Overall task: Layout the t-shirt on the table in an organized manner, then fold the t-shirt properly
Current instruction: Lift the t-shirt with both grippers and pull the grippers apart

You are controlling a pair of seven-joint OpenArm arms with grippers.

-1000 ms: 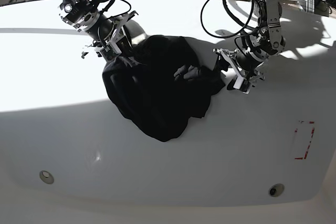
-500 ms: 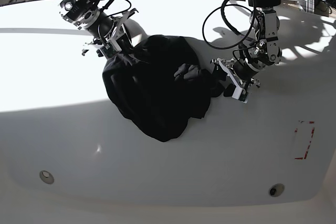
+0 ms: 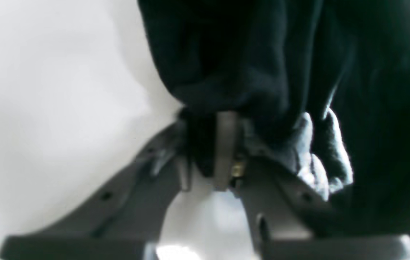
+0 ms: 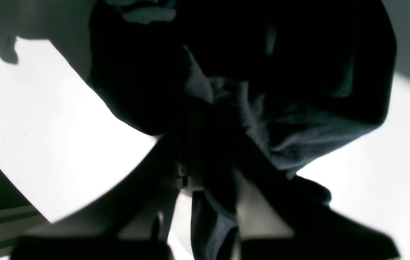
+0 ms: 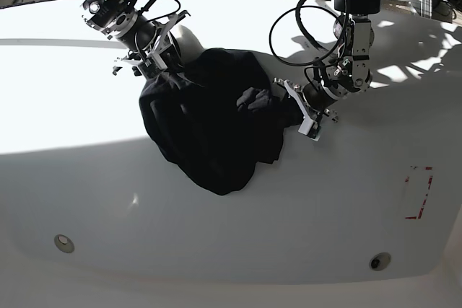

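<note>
Shirt (image 5: 209,124) sits bunched mid-table (image 5: 86,178), strung between both arms. Right gripper (image 5: 149,58) is clamped on its far-left edge, left gripper (image 5: 297,110) pinches a fold on the opposite side, so spreading it probably means pulling apart along that line.

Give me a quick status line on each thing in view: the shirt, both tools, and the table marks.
t-shirt: bunched in a wrinkled heap, not laid out, not folded.
left tool: shut on the t-shirt's edge.
right tool: shut on a fold of the t-shirt.
table: carries the heap on its far half.
red dashed mark: uncovered.
metal discs: both uncovered, near the front edge.
</note>
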